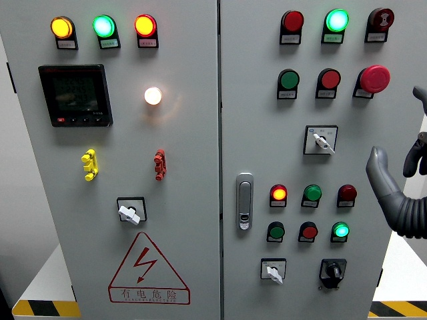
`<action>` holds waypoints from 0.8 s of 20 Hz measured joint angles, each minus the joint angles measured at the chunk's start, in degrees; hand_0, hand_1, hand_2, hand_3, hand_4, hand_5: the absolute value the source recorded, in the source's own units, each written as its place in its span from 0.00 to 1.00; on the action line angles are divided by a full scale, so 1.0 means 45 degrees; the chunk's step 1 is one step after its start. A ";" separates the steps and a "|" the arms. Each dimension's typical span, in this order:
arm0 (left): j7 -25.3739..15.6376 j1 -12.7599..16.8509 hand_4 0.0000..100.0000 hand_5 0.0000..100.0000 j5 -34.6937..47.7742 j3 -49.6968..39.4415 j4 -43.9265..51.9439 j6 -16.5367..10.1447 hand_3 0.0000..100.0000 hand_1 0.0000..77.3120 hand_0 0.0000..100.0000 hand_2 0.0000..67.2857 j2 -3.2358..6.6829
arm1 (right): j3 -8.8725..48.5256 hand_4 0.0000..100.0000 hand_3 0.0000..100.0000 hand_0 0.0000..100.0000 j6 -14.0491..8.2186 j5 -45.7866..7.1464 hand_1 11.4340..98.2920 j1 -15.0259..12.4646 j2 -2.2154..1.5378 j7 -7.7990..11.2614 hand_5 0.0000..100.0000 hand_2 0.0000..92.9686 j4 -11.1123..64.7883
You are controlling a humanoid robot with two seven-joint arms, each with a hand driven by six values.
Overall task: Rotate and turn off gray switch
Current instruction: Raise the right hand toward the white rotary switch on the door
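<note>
Gray cabinet panel ahead: my right hand (400, 180), fingers open and empty, hovers right of the gray switch (321, 141), left arm unseen.

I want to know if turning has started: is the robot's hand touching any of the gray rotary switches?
No: the right hand hangs off the cabinet's right edge, apart from the nearest gray switch, with nothing in its fingers.

**Painted panel, glossy lenses, matt rubbery hand**

Smooth grey-painted metal on the cabinet doors (187, 200), matt to satin. Shiny chromed metal on the door handle (245, 200). Glossy, translucent-looking plastic on the indicator lamps (103, 26) — likewise the red mushroom button (374, 78). Pale smooth plastic on the gray switch (323, 142). Dark, matt, rubbery-looking skin on the right hand (393, 180).
</note>
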 measured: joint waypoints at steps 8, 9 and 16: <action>-0.0004 0.0000 0.09 0.12 -0.0011 0.0000 0.0010 0.0000 0.18 0.00 0.00 0.19 0.0000 | 0.0024 0.91 0.93 0.48 0.0080 0.0101 0.27 0.0035 0.0005 -0.0344 1.00 0.26 -0.0231; -0.0004 0.0000 0.09 0.12 -0.0011 0.0000 0.0009 0.0000 0.18 0.00 0.00 0.19 0.0000 | 0.0026 0.90 0.93 0.46 0.0129 0.0184 0.27 0.0068 0.0005 -0.0456 1.00 0.29 -0.0286; -0.0004 0.0000 0.09 0.12 -0.0010 0.0000 0.0008 0.0000 0.18 0.00 0.00 0.19 0.0000 | 0.0035 0.90 0.93 0.22 0.0931 0.1593 0.25 0.0653 0.0064 -0.1763 1.00 0.54 -0.0828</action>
